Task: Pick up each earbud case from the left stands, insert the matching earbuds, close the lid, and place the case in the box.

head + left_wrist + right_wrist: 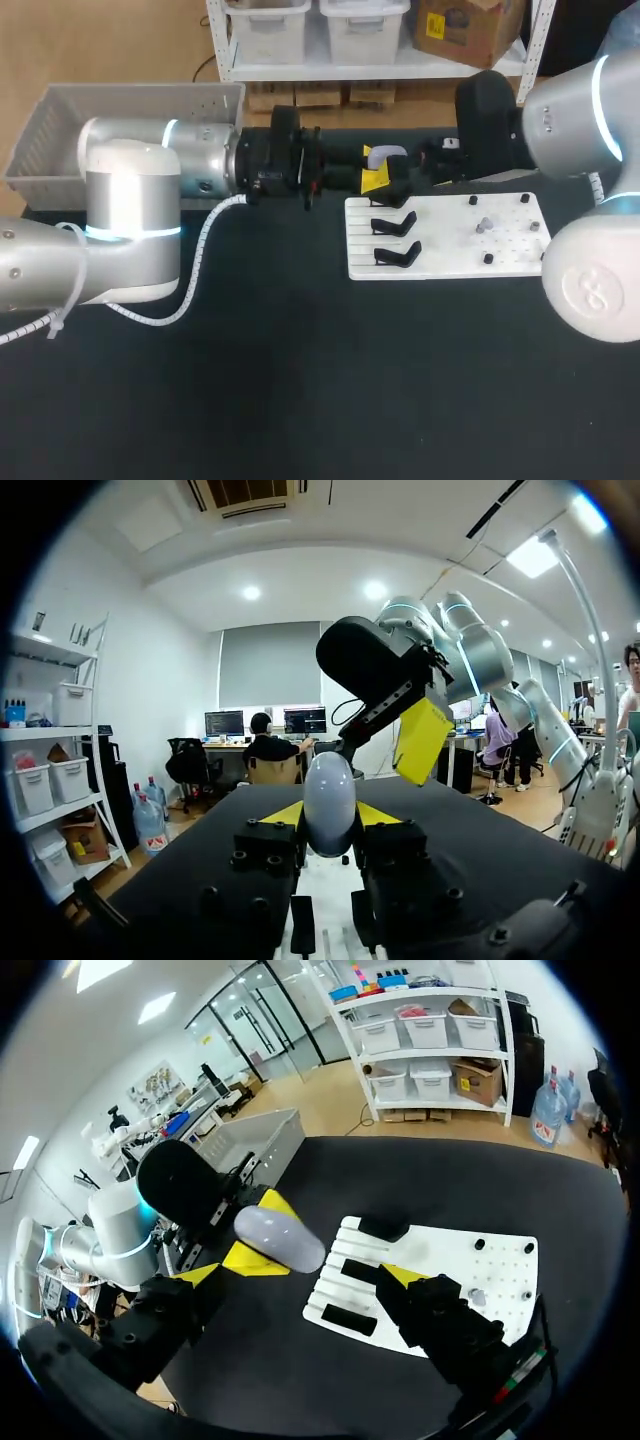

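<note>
Case heading: earbud case [330, 798] has its long axis roughly in line with the fingers holding it. Its rounded free end points ahead of them, toward my right arm.
Case look: smooth, egg-shaped, pale grey with a soft sheen. No seam or lid gap can be made out.
Case position: in the air over the table [300, 380], just past the far edge of the white board [450, 250], above the end with the black stands [395, 222].
Left gripper [378, 166]: yellow tips pressed on the case from two sides.
Right gripper [298, 1274]: fingers spread wide, nothing between them; near the case, not touching.
Grey box [60, 120]: far left corner, well apart from the case.
</note>
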You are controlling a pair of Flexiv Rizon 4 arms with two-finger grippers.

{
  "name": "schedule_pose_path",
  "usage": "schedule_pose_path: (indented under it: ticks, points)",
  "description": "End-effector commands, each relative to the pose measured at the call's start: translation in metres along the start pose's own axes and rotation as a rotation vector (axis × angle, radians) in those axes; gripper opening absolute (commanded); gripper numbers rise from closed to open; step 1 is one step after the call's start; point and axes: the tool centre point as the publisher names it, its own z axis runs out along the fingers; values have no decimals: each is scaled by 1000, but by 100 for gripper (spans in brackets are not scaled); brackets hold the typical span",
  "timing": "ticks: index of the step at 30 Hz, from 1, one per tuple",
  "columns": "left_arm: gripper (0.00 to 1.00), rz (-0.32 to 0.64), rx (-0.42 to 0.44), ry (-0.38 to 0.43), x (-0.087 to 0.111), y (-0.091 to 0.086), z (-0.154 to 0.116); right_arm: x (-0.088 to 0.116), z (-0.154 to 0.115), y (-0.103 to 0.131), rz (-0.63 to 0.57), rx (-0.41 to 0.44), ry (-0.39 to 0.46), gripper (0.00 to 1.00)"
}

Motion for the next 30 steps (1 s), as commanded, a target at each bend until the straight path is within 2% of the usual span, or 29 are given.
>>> schedule_pose_path:
  ticks: [1, 12, 22, 30]
  points:
    - [0, 3, -2, -2, 1, 0, 0, -3, 3, -5, 6, -6, 5, 100]
    - [0, 3, -2, -2, 1, 0, 0, -7, 7, -11, 23, 19, -10, 100]
    - [0, 3, -2, -2, 1, 0, 0, -19, 0, -10, 26, 31, -43, 100]
    - [0, 3, -2, -2, 1, 0, 0, -32, -24, -5, -16, 42, -125, 100]
